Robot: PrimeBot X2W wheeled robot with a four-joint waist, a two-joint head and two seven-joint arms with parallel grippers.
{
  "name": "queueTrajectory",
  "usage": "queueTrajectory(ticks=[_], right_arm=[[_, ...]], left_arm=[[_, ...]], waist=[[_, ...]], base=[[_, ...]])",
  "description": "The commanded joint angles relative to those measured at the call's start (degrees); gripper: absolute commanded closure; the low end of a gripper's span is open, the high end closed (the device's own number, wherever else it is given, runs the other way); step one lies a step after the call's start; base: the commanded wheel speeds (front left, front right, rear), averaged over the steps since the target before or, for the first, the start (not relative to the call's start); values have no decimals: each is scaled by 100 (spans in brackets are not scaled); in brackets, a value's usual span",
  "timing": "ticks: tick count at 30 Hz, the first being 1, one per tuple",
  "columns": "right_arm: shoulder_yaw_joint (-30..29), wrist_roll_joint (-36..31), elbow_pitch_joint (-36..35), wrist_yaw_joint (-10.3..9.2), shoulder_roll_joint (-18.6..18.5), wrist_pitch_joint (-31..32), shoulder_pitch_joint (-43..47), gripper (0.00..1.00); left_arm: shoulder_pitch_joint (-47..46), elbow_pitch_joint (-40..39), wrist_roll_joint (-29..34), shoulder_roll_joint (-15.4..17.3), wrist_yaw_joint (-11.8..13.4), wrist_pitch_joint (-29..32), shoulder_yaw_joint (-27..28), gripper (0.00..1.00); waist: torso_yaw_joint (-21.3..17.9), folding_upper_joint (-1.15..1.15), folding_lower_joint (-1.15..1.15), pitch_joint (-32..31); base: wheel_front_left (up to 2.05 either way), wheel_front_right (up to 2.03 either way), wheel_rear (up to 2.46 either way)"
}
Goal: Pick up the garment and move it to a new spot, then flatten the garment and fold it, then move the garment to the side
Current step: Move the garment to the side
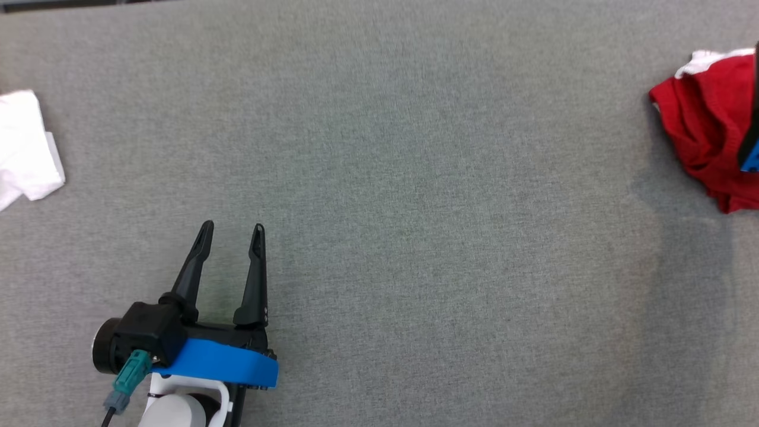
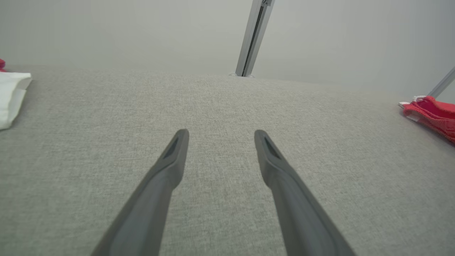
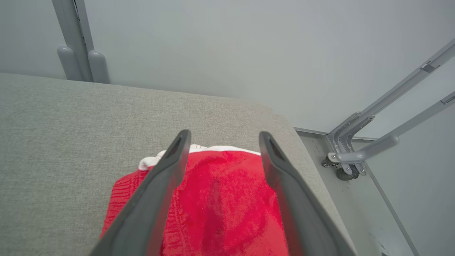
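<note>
A grey woven surface (image 1: 415, 178) is backed by a plain pale wall (image 3: 227, 46). Slanted metal struts (image 3: 373, 147) are seen beside its corner, where a small caster (image 3: 344, 174) is set on the floor (image 3: 369, 220).

Red knitted garment with white trim (image 1: 705, 130): crumpled in a loose, bunched heap, not yet flattened or folded. It lies at the far right edge of the grey fabric tabletop (image 1: 379, 178), near a table corner, and is partly cut off by the head view's border. White trim peeks out on its far side, with ribbed knit along one edge.
</note>
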Motion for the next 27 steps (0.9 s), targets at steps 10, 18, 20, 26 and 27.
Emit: queueTrajectory(ticks=[10, 18, 20, 26, 27], right_arm=[[565, 651, -234, -1, 739, -859, 685, 0], [984, 539, -870, -1, 1559, -1515, 2035, 0], [1086, 582, -1088, -1, 1653, -1624, 2443, 0], [1466, 1229, -1714, -1, 1667, -1850, 3697, 0], [1459, 1274, -1768, -1, 1668, -1858, 3825, 0]], left_arm=[[-1, 716, -154, -86, 123, -362, 204, 0], [398, 1334, -280, -199, 267, -558, 376, 0], [493, 1431, -324, -260, 275, -583, 404, 0], [711, 1619, -333, -394, 238, -643, 363, 0], [725, 1639, -320, -410, 232, -647, 352, 0]], waist=[[11, 0, -1, -932], [101, 0, -1, -1467], [164, 0, -1, -1579], [406, 0, -1, -1937], [431, 0, -1, -1990]], base=[[0, 0, 0], [0, 0, 0], [0, 0, 0], [0, 0, 0], [0, 0, 0]])
